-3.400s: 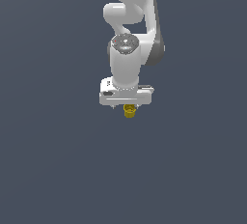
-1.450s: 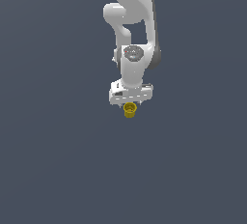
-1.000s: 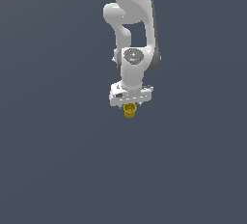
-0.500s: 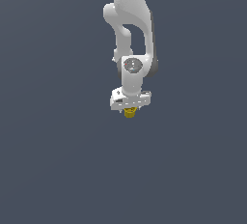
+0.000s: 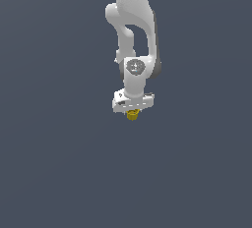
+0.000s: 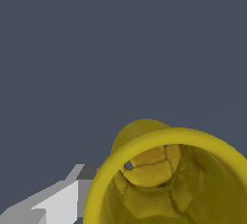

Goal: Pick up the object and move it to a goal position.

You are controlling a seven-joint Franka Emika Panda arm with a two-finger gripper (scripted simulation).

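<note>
The object is a tiny yellow cup-like cylinder (image 5: 131, 115) with a wider rim. In the exterior view it hangs just under the white hand of my arm, between the fingers of my gripper (image 5: 131, 114), which is shut on it. It is far smaller than the hand. In the wrist view the yellow cup (image 6: 169, 179) fills the near field, its open rim facing the camera and its hollow inside visible. One white and grey finger (image 6: 58, 201) shows beside the rim. The other finger is hidden.
A plain dark grey-blue surface (image 5: 59, 173) fills the background in both views. The white arm (image 5: 133, 25) comes down from the upper edge of the exterior view. No other object or goal marker shows.
The arm's wrist has turned and the hand has shifted slightly toward the exterior view's right and sunk a little, still holding the yellow cup.
</note>
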